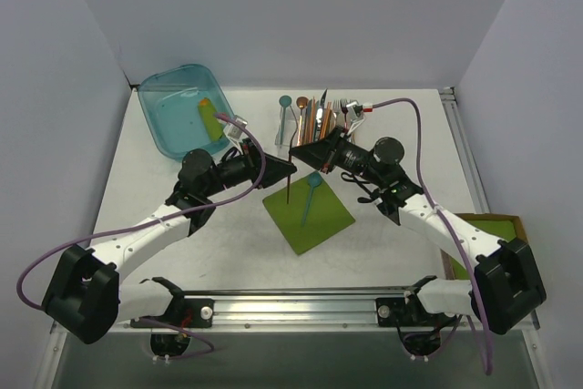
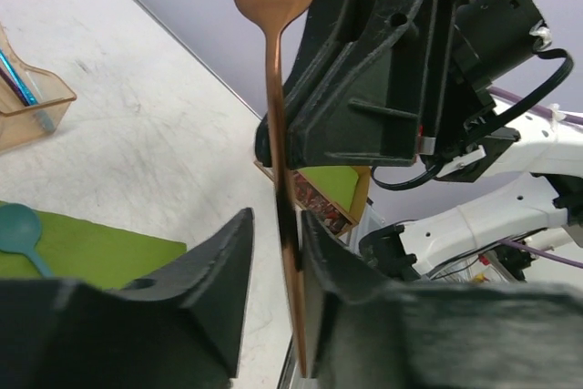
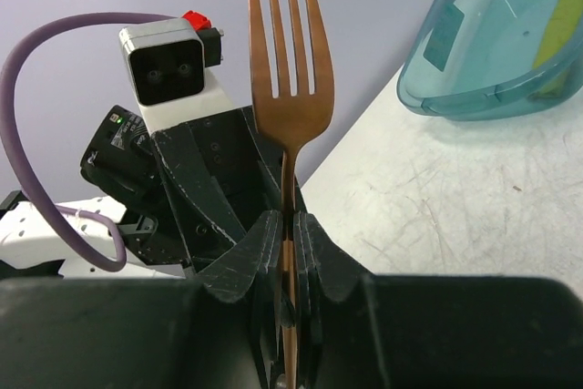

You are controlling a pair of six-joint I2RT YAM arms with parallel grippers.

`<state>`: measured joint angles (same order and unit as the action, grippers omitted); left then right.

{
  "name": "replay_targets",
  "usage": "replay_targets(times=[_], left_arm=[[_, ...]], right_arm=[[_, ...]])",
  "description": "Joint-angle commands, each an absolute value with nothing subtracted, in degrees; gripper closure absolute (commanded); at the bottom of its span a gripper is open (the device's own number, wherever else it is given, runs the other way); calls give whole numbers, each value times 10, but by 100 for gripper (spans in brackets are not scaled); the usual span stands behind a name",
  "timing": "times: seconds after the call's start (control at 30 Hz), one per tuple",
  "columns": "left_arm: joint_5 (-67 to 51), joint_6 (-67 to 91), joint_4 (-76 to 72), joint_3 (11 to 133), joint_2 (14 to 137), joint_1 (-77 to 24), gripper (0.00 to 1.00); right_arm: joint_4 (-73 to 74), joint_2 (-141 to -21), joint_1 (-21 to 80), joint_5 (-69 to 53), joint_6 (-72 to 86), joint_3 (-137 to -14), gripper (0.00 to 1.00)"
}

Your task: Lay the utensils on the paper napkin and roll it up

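Note:
The copper fork [image 1: 289,181] hangs upright, tines up, over the near-left part of the lime-green paper napkin [image 1: 314,220]. My right gripper [image 3: 289,225] is shut on the fork [image 3: 290,88] at its handle. My left gripper [image 2: 277,219] faces it from the left and straddles the lower handle of the fork [image 2: 271,61]. The handle lies against one finger, with a gap to the other, so the jaws are still apart. The teal spoon [image 1: 310,196] lies on the napkin, bowl toward the back. In the left wrist view, spoon [image 2: 18,230] and napkin [image 2: 91,252] show at lower left.
A teal bin [image 1: 182,111] holding a green and orange item stands at the back left. Other coloured cutlery and a clear caddy [image 1: 319,116] are bunched at the back centre. A stack of green sheets in brown cardboard [image 1: 487,230] sits at the right edge.

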<state>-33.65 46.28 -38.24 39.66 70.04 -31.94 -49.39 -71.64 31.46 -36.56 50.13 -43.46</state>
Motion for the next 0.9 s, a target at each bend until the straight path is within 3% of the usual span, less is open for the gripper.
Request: replay_targets(times=[0.0,0.1,0.13,0.17,0.27,0.37,0.57,0.87], left_arm=[[-351,472,-438,427,698,-323,67],[-359,470,-432,435,702,-322,96],[-360,460,-423,436,702,-321,97],[-360,454,-404,439,703,-322,98],[-345,418,-346,439,699,-323,98],[-306,372,-265,443,689,-324,98],[-160,276,-83,479,705,-356,98],[-7,250,-1,537,794,-446,98]], right_arm=[[-560,-714,321,-385,512,-432,100],[-560,-714,322,-384,511,-427,99],[-561,-712,322,-383,509,-424,93],[-559,-708,322,-381,508,-422,78],[-523,-694,319,-354,487,-422,59],[-465,-667,316,-314,454,-428,53],[-281,-604,312,-168,378,-456,52],[-68,-614,303,-5,345,-507,54]])
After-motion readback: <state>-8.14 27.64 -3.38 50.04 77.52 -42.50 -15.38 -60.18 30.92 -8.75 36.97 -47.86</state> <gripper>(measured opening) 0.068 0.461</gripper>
